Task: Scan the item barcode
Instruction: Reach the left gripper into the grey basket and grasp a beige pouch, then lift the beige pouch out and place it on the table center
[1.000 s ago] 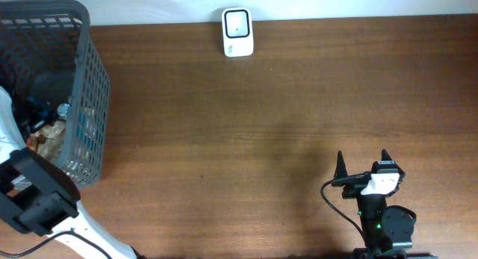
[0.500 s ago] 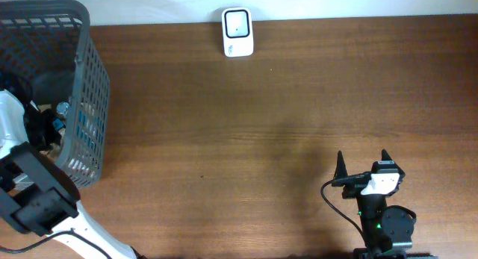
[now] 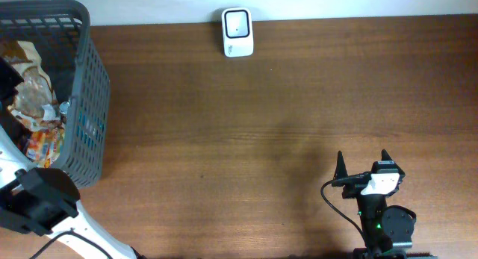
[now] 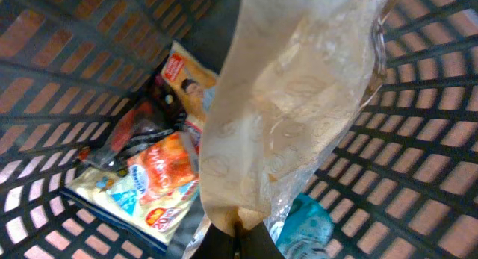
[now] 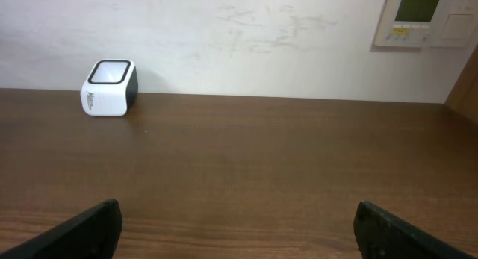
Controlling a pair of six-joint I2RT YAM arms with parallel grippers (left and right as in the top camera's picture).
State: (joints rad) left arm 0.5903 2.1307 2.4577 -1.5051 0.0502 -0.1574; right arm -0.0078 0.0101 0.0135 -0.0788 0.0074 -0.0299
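Dark grey grid pattern on the basket [image 3: 86, 95]. Warm brown wood grain across the bench [image 3: 261, 139]. White with a dark-rimmed window on the scanner [image 3: 237, 32]. Translucent tan with faint pale ring prints on the bag [image 4: 291, 102]. Orange, red, white and blue print on the snack packet [image 4: 153, 188]; teal on a wrapper [image 4: 310, 225]. Black on the right end effector [image 3: 362, 158].

The bag [image 4: 291, 110] above the left pincer [image 4: 235, 231] is crinkled, glossy plastic. Around it, the basket [image 4: 418, 139] is matt plastic mesh.
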